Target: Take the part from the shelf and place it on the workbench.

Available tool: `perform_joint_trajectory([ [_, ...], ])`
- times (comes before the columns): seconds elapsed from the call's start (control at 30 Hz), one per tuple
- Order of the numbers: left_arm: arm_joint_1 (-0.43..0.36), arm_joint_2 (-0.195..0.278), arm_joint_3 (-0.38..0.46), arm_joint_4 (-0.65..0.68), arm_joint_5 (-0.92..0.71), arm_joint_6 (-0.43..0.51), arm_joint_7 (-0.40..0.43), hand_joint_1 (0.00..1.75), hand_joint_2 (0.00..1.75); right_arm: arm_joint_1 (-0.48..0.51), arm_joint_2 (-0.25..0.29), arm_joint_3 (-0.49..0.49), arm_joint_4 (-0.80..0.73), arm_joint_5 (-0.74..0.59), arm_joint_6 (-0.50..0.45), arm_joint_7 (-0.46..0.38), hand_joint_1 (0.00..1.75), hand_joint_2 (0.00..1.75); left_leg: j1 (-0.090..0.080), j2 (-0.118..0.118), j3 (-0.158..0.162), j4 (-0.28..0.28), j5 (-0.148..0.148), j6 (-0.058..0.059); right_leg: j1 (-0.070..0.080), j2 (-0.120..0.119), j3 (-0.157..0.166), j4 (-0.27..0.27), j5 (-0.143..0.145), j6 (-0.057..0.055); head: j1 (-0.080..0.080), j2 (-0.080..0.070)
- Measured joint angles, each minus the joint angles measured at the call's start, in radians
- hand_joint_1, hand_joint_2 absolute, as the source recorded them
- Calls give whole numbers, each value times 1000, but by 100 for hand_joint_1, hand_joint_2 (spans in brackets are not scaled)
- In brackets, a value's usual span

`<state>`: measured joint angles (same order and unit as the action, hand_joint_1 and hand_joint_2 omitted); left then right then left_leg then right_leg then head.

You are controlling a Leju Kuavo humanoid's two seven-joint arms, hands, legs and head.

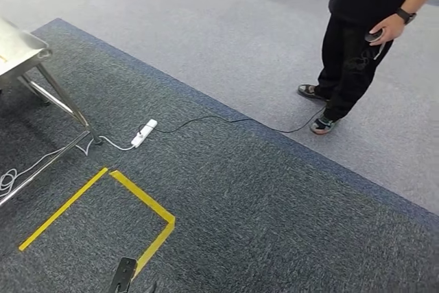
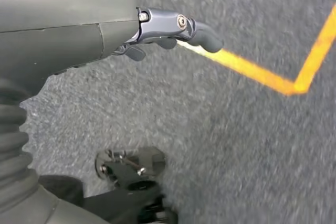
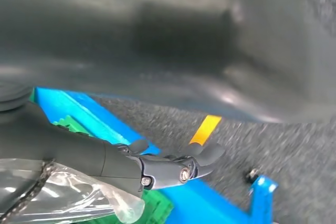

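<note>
Dark grey carpet spreads under a metal table (image 1: 20, 49) at the left, with a white power strip (image 1: 144, 132) and yellow floor tape (image 1: 140, 197) beside it, and a person (image 1: 362, 39) stands at the far right. The left hand (image 2: 170, 30) hangs empty above the tape, fingers loosely extended. The right hand (image 3: 158, 169) is empty over a blue frame (image 3: 118, 129).

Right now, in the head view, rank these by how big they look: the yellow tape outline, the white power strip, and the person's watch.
1. Yellow tape outline, by far the largest.
2. White power strip.
3. Watch, smallest, though it is farther from the camera, so its true size against the strip is unsure.
</note>
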<state>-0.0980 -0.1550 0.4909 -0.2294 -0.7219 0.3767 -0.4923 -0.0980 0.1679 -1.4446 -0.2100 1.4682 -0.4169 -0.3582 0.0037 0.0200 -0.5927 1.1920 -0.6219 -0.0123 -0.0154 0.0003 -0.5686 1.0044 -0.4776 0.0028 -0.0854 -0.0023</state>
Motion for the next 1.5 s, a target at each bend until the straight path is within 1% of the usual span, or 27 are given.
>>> perform_joint_trajectory([
  [0.03,2,0,3,1,3,-17,8,0,175,-1,0,0,0,0,1,1,0,0,0,-8,-28,63,-23,1,2,14,-2,0,1,-2,0,0],
  [0.07,4,1,6,1,5,-31,15,0,175,0,-1,0,0,0,1,1,0,0,0,-11,-44,96,-27,4,3,29,-3,1,2,-3,0,0],
  [0.1,5,1,8,2,6,-41,21,0,175,2,-1,0,0,0,2,2,0,0,0,-13,-44,92,-10,8,5,44,-3,1,3,-4,0,0],
  [0.17,6,2,11,2,7,-51,27,0,175,5,-1,1,0,1,4,2,0,0,-2,-37,2,-18,67,20,6,72,-1,1,5,-2,0,0],
  [0.23,6,6,13,2,6,-58,30,0,175,3,0,4,0,1,7,3,0,0,-2,-94,48,-138,121,32,5,98,-6,5,7,5,1,0],
  [0.3,6,8,13,2,5,-62,32,0,175,2,1,8,0,1,9,4,0,0,-4,-118,60,-179,125,36,0,122,-18,6,14,18,0,0],
  [0.33,6,7,13,2,5,-62,32,0,175,4,1,9,0,1,9,5,0,0,-5,-107,62,-187,126,36,-3,134,-25,2,18,26,-1,0],
  [0.37,6,6,13,2,5,-63,32,0,175,7,1,9,0,1,9,5,0,0,-4,-95,65,-195,131,38,-3,128,-32,5,18,31,0,0],
  [0.43,6,5,13,2,6,-63,29,0,175,9,1,9,0,1,9,6,0,0,-1,-65,73,-213,142,45,1,77,-62,53,-14,39,3,0],
  [0.5,9,5,14,2,8,-65,25,0,175,6,1,10,0,1,10,6,0,0,-4,-31,74,-219,145,50,1,21,-119,174,-80,47,6,0],
  [0.57,11,5,14,2,9,-68,22,0,175,6,1,11,0,1,11,6,0,0,-6,2,73,-219,144,51,-3,7,-161,269,-113,56,6,0],
  [0.6,11,5,14,2,10,-69,20,0,175,7,0,11,0,0,11,6,0,0,-6,17,73,-218,143,50,-5,3,-155,265,-103,59,6,0],
  [0.67,10,4,14,2,10,-70,16,0,175,10,-1,12,0,0,11,6,0,0,-5,42,75,-215,139,44,-8,-22,-85,153,-47,64,6,0],
  [0.73,10,5,14,2,10,-70,14,0,175,7,-2,13,0,0,11,5,0,0,-9,63,76,-207,130,32,-6,-64,-12,32,-11,56,6,0],
  [0.77,9,5,14,2,10,-70,13,0,175,6,-2,14,0,0,11,5,0,0,-12,72,77,-204,128,26,-4,-75,5,5,-6,49,4,0],
  [0.83,7,5,14,2,10,-70,12,0,175,6,-2,14,0,0,10,5,0,0,-12,89,81,-202,126,15,-1,-61,6,-1,-3,32,0,0],
  [0.9,4,4,14,2,11,-70,11,0,175,9,-2,14,0,0,10,5,0,0,-7,67,77,-185,108,4,-2,-42,4,-5,3,18,-1,0],
  [0.97,5,4,14,2,11,-70,10,0,175,7,-2,14,0,0,10,5,0,0,-1,15,40,-93,48,-4,-4,-20,2,-9,10,5,-4,0],
  [1.03,9,4,14,2,11,-70,9,0,175,4,-2,14,0,0,10,5,0,0,0,-9,-20,44,-15,-5,-1,7,-2,-9,13,-1,-6,0],
  [1.07,11,4,15,2,11,-70,9,0,175,5,-3,14,0,0,10,5,0,0,0,-11,-39,85,-23,-3,1,21,-3,-8,14,-2,-6,0],
  [1.1,11,4,15,2,11,-70,8,0,175,7,-3,14,0,0,10,5,0,0,0,-13,-42,87,-9,-1,3,36,-4,-8,16,-2,-6,0],
  [1.17,11,4,15,2,11,-70,6,0,175,9,-3,15,0,0,10,5,0,0,-1,-30,1,-14,62,9,4,64,-3,-7,18,0,-5,0],
  [1.23,10,6,15,2,11,-70,5,0,175,8,-2,15,0,1,10,4,0,0,-1,-83,54,-141,116,20,4,89,-8,-4,21,6,-5,0],
  [1.3,9,7,15,2,12,-68,3,0,175,8,-1,15,0,1,11,4,0,0,-3,-111,72,-191,125,25,1,112,-18,-3,28,18,-5,0],
  [1.37,7,5,15,2,12,-65,1,0,175,11,-1,15,0,1,10,3,0,0,-4,-90,74,-201,131,31,-3,123,-30,-3,33,31,-4,0],
  [1.43,5,4,15,2,12,-63,-4,0,175,12,-2,15,0,0,10,4,0,0,-1,-63,77,-216,142,41,0,80,-57,39,4,39,0,0],
  [1.5,7,4,15,2,12,-63,-7,0,175,7,-3,16,0,0,10,3,0,0,-2,-31,77,-222,146,47,2,23,-112,155,-63,45,4,0],
])
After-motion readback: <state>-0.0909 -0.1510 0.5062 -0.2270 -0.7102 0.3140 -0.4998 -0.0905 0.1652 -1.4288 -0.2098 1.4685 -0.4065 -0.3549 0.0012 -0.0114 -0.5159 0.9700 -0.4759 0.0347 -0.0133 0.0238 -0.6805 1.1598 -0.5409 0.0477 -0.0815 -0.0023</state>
